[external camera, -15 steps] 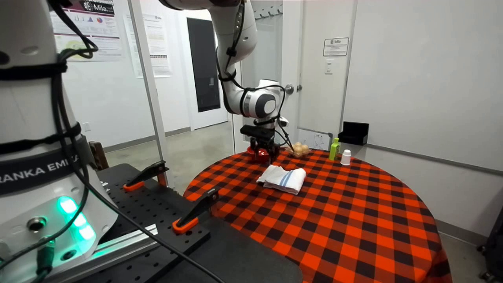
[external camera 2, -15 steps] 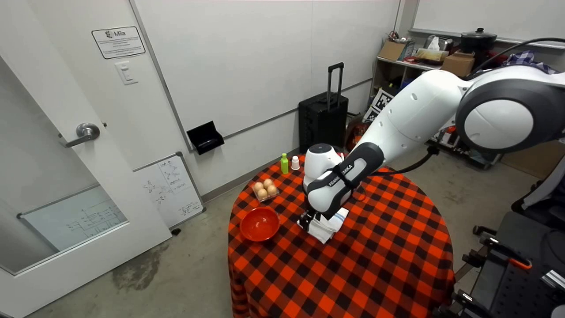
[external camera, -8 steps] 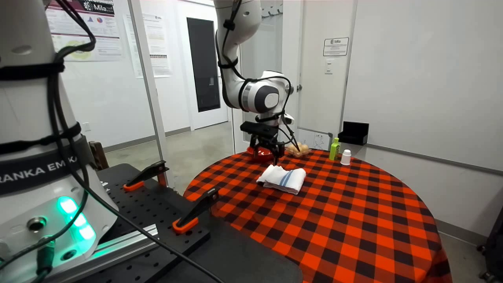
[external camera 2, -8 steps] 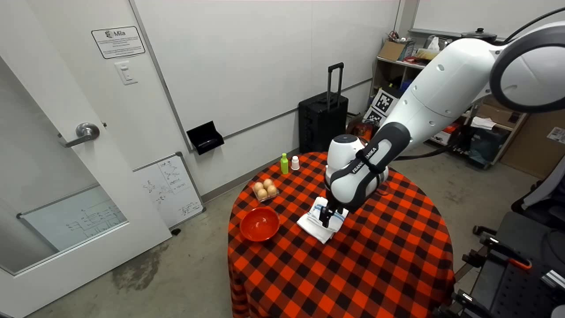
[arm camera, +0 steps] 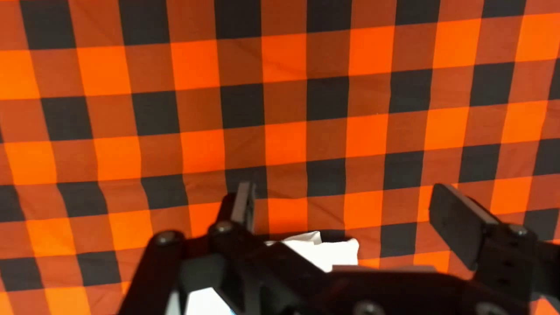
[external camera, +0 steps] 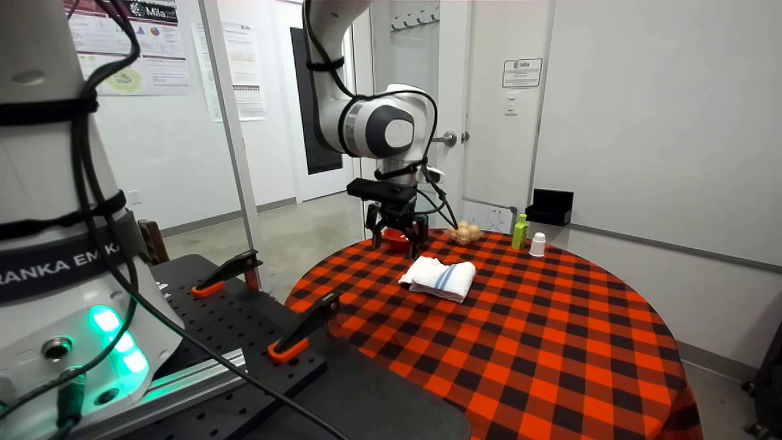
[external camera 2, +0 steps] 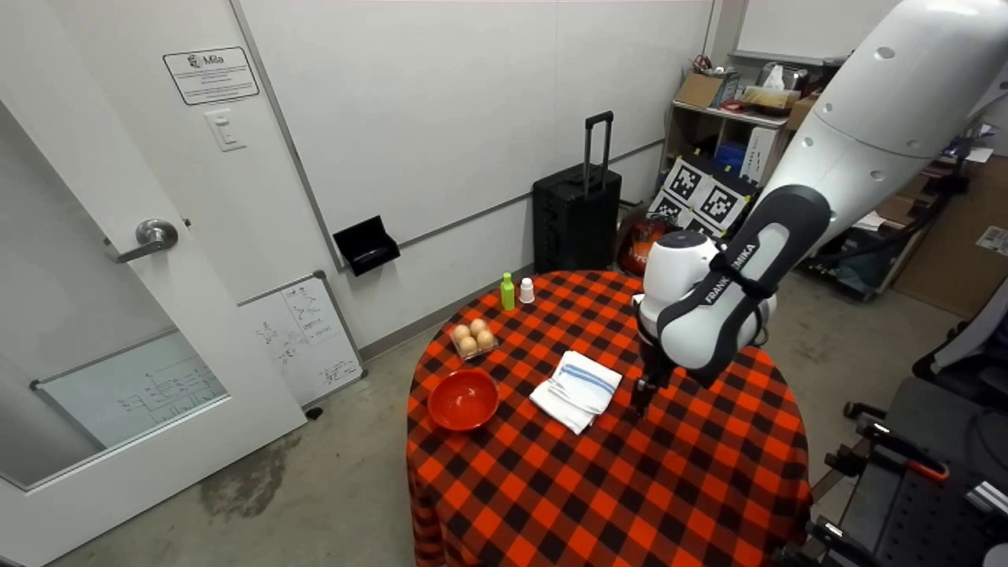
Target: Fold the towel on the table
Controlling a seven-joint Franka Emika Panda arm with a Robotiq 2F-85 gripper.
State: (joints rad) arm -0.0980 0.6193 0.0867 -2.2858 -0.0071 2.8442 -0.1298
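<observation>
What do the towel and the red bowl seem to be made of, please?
The towel looks like cotton or similar cloth, matte, because it lies in soft folds without shine. The red bowl looks smooth and glossy, with small highlights; plastic is likely, but glazed ceramic is possible.

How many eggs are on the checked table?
4, in a clear tray near the red bowl on the table. In an exterior view: top egg, left egg, right egg, bottom egg. None appears hidden there.

A whiteboard (external camera 2: 441, 102) spans the white wall (external camera 2: 472, 252) above a stained grey floor (external camera 2: 331, 488), near cluttered shelves (external camera 2: 728, 116).
</observation>
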